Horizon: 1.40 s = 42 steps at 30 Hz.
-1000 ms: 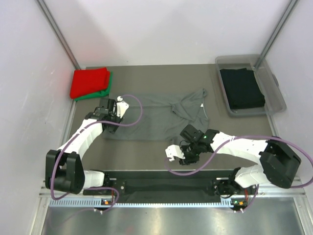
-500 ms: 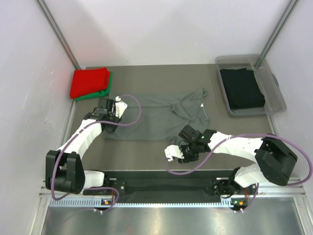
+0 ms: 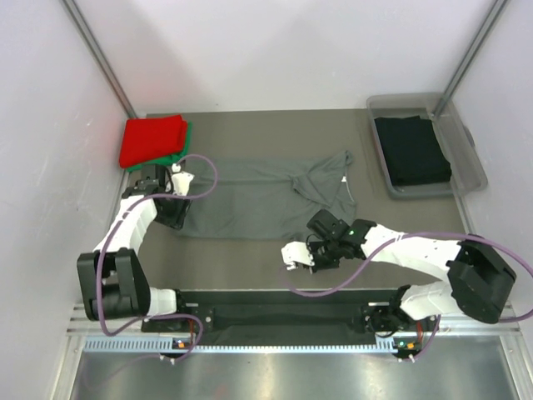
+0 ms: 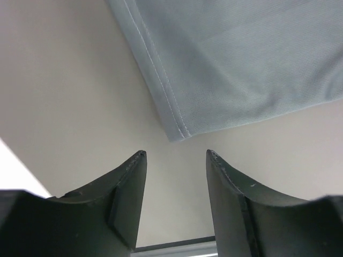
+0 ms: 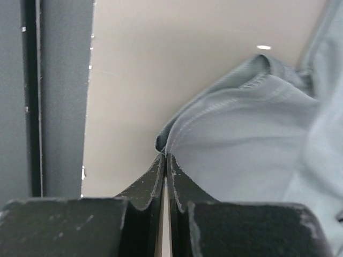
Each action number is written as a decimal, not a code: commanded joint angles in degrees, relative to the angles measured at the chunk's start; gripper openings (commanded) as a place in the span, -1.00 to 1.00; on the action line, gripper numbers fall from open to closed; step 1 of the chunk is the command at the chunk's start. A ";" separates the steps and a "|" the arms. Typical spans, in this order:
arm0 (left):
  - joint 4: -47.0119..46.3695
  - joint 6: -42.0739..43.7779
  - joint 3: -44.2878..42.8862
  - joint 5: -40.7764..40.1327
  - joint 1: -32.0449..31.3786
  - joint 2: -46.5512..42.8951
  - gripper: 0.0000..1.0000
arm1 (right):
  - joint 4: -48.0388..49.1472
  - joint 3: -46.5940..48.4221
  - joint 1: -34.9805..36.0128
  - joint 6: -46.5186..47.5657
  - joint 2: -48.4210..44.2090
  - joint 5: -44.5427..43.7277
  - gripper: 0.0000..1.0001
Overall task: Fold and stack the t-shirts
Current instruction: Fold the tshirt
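The dark grey t-shirt (image 3: pixel 250 198) lies spread out mid-table, bunched at its right end. My left gripper (image 3: pixel 172 215) is open and empty at the shirt's near-left corner. In the left wrist view the gripper (image 4: pixel 175 154) hangs just short of that corner (image 4: pixel 177 131), not touching it. My right gripper (image 3: pixel 321 248) is at the shirt's near-right edge. In the right wrist view it (image 5: pixel 165 156) is shut on the shirt's hem (image 5: pixel 252 139). The red t-shirt (image 3: pixel 152 140) lies folded on the green one (image 3: pixel 181 155) at the far left. The black t-shirt (image 3: pixel 410 152) lies in the tub.
A clear plastic tub (image 3: pixel 476 171) stands at the far right of the table. White walls and metal posts close in the sides. The black rail (image 3: pixel 275 312) with the arm bases runs along the near edge.
My left gripper has moved left, off the shirt's left edge to just outside its near-left corner. My right gripper has closed at the near-right hem, shifting only slightly.
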State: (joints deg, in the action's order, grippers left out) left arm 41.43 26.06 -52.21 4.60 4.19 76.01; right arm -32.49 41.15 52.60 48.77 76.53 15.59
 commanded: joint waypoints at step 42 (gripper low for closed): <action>6.20 0.48 -13.17 11.83 3.64 11.79 -1.00 | -0.56 16.41 -25.51 -5.18 -9.57 -0.56 -1.00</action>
State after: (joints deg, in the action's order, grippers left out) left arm 43.94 25.23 -60.60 13.21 7.92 89.08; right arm -32.99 52.56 29.54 44.34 66.50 15.57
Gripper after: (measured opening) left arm 0.024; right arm 0.009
